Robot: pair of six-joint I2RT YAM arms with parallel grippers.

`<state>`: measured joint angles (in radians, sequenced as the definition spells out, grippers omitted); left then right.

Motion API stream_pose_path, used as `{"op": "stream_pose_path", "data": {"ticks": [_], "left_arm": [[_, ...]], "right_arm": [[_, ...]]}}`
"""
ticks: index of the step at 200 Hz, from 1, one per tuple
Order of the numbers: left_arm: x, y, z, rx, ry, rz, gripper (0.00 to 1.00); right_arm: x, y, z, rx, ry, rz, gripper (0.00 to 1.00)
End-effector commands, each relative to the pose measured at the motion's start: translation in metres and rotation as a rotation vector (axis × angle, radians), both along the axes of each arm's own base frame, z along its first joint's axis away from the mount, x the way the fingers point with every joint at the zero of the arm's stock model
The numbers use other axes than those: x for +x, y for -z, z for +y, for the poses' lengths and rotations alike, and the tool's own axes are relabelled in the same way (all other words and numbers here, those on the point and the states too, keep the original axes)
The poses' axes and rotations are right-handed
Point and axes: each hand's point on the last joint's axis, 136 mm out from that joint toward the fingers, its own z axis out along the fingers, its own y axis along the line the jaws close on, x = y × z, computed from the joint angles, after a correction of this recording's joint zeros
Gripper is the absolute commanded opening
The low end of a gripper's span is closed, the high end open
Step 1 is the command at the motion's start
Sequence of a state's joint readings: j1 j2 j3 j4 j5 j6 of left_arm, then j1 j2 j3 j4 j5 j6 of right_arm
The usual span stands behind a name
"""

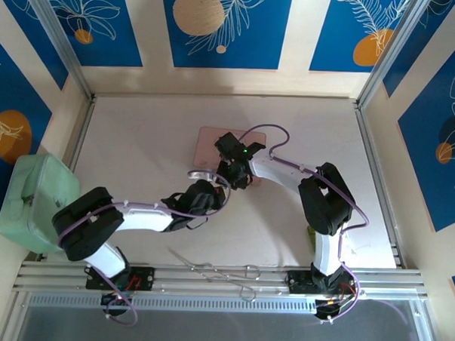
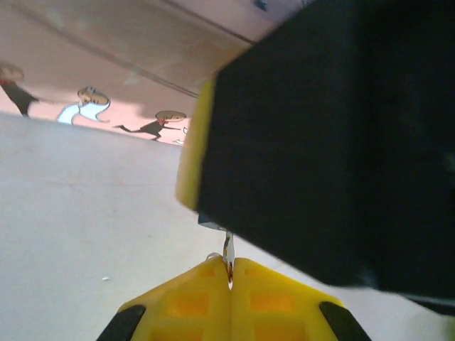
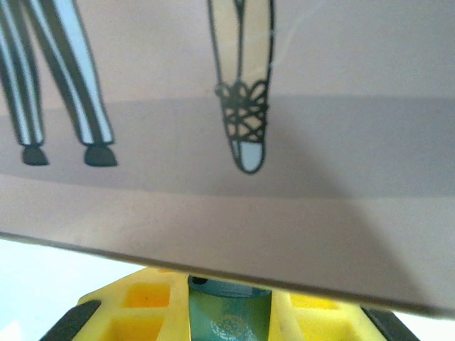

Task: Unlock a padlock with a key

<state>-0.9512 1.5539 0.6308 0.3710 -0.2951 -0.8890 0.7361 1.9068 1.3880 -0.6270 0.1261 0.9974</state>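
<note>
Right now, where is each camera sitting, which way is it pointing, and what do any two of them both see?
Top external: above and behind the arm bases, looking down on the table; left arm and right arm show.
Left wrist: low over the table, facing the pink box; left gripper pinching the key, a black, yellow-edged bulk close ahead.
Right wrist: close against the pink box; right gripper around the padlock.
Shared: all three see the pink box.

Both arms bent inward, L claw [image 2: 229,278] pinched tight, R claw [image 3: 229,316] gripping, tips close together.
</note>
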Motion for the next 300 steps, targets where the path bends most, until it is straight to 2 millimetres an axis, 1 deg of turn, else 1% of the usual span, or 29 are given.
{"op": "stream_pose_path", "data": {"ticks": [1, 20, 52, 71, 81, 82, 86, 96, 101, 109, 114, 121, 127, 131, 143, 152, 167, 183, 199, 210, 221, 236, 251, 265, 275, 300], "left_arm": [[0.001, -0.021, 0.009, 0.363, 0.035, -0.203, 0.0], [-0.005, -0.02, 0.001, 0.488, 0.048, -0.276, 0.0], [-0.014, -0.02, -0.018, 0.618, 0.068, -0.38, 0.0], [-0.015, -0.011, -0.021, 0.636, 0.065, -0.363, 0.0], [-0.017, -0.01, -0.023, 0.619, 0.069, -0.349, 0.0], [-0.017, -0.01, -0.022, 0.618, 0.069, -0.347, 0.01], [-0.018, -0.01, -0.022, 0.611, 0.069, -0.341, 0.11], [-0.02, -0.012, -0.02, 0.591, 0.063, -0.322, 0.43], [-0.02, -0.015, -0.019, 0.58, 0.058, -0.313, 0.54], [-0.023, -0.019, -0.017, 0.564, 0.059, -0.296, 0.67], [-0.025, -0.023, -0.017, 0.551, 0.063, -0.281, 0.72], [-0.029, -0.027, -0.016, 0.528, 0.076, -0.252, 0.82], [-0.032, -0.03, -0.013, 0.497, 0.081, -0.22, 0.88], [-0.035, -0.031, -0.01, 0.479, 0.079, -0.195, 0.89], [-0.042, -0.034, 0.0, 0.412, 0.073, -0.113, 0.89], [-0.046, -0.035, 0.011, 0.366, 0.06, -0.052, 0.86], [-0.047, -0.043, 0.029, 0.274, 0.047, 0.031, 0.81], [-0.04, -0.063, 0.046, 0.171, 0.025, 0.063, 0.76], [-0.031, -0.085, 0.064, 0.145, -0.012, 0.057, 0.77], [-0.024, -0.092, 0.076, 0.148, -0.035, 0.073, 0.77], [-0.017, -0.092, 0.085, 0.125, -0.058, 0.11, 0.78], [-0.007, -0.09, 0.091, 0.059, -0.083, 0.144, 0.77], [0.003, -0.09, 0.092, 0.028, -0.089, 0.15, 0.76], [0.013, -0.091, 0.091, 0.033, -0.086, 0.152, 0.76], [0.02, -0.088, 0.091, 0.034, -0.09, 0.167, 0.77], [0.039, -0.078, 0.088, -0.04, -0.11, 0.211, 0.76]], "right_arm": [[-0.011, 0.019, -0.002, -0.006, -0.003, 0.084, 0.0], [-0.012, 0.019, 0.001, 0.015, -0.007, 0.098, 0.0], [-0.015, 0.022, 0.002, 0.037, -0.009, 0.122, 0.0], [-0.016, 0.023, 0.002, 0.042, -0.007, 0.128, 0.0], [-0.016, 0.024, 0.001, 0.039, -0.008, 0.127, 0.0], [-0.016, 0.024, 0.001, 0.039, -0.008, 0.127, 0.0], [-0.016, 0.025, 0.001, 0.038, -0.009, 0.129, 0.0], [-0.016, 0.025, 0.0, 0.035, -0.009, 0.127, 0.0], [-0.015, 0.026, -0.001, 0.032, -0.011, 0.124, 0.0], [-0.015, 0.027, -0.001, 0.026, -0.021, 0.117, 0.0], [-0.015, 0.028, -0.002, 0.019, -0.027, 0.115, 0.0], [-0.014, 0.029, -0.002, 0.01, -0.035, 0.111, 0.0], [-0.013, 0.03, -0.003, 0.003, -0.041, 0.105, 0.0], [-0.013, 0.03, -0.003, 0.0, -0.047, 0.1, 0.0], [-0.011, 0.032, -0.005, -0.016, -0.057, 0.085, 0.0], [-0.009, 0.033, -0.006, -0.024, -0.07, 0.068, 0.0], [-0.009, 0.035, -0.009, -0.048, -0.088, 0.05, 0.0], [-0.009, 0.036, -0.012, -0.061, -0.101, 0.038, 0.0], [-0.009, 0.036, -0.015, -0.066, -0.112, 0.004, 0.0], [-0.007, 0.034, -0.014, -0.069, -0.14, -0.042, 0.0], [-0.005, 0.034, -0.013, -0.083, -0.179, -0.105, 0.0], [-0.006, 0.034, -0.013, -0.111, -0.238, -0.185, 0.0], [-0.007, 0.032, -0.012, -0.104, -0.292, -0.257, 0.0], [-0.009, 0.031, -0.009, -0.073, -0.339, -0.287, 0.0], [-0.01, 0.031, -0.009, -0.06, -0.358, -0.303, 0.0], [-0.009, 0.032, -0.013, -0.044, -0.363, -0.311, 0.0]]}}
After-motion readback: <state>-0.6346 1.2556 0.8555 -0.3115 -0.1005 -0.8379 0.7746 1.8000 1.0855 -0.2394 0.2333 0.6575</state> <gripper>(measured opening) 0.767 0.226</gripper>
